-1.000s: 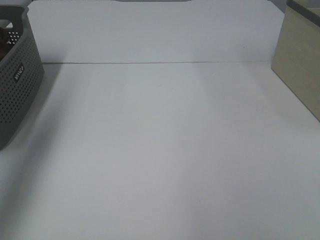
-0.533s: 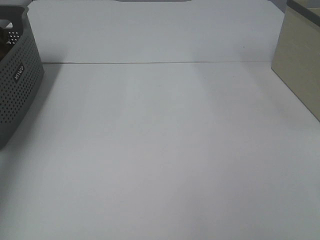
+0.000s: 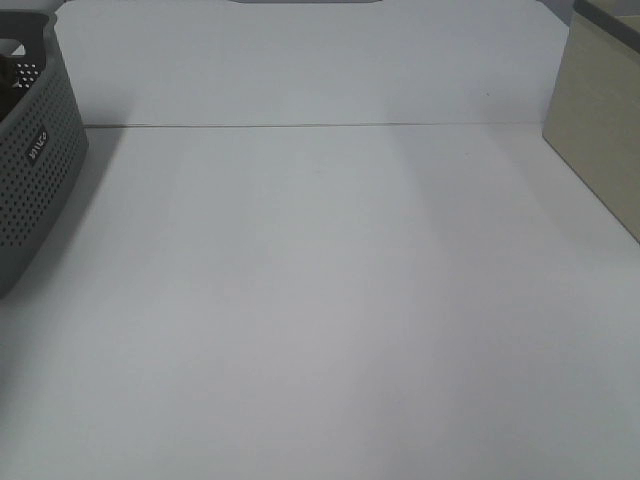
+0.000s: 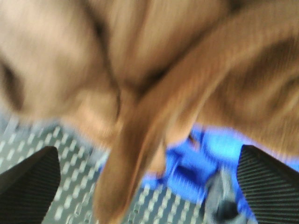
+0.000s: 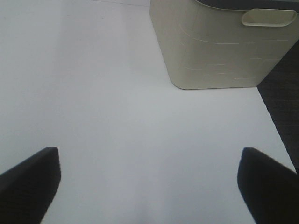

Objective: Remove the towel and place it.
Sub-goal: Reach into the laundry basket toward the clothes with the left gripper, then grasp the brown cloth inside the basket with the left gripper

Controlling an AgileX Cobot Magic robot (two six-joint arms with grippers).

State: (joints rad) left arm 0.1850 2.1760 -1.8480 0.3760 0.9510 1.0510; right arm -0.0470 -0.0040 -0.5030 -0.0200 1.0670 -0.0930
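The towel (image 4: 154,70) fills the left wrist view as bunched brown terry folds, blurred. It lies in the grey perforated basket (image 4: 70,186), over something blue (image 4: 196,163). My left gripper (image 4: 149,182) is open just above it. Its two dark fingers are spread wide, and one hanging fold of the towel reaches down between them without being pinched. My right gripper (image 5: 149,182) is open over the bare white table (image 5: 93,93), holding nothing. The high view shows the basket (image 3: 35,180) at the far left edge and neither gripper.
A beige bin (image 3: 600,130) stands at the table's right side. In the right wrist view this bin (image 5: 210,51) sits ahead of the open fingers. A low white wall (image 3: 300,70) backs the white table (image 3: 320,300).
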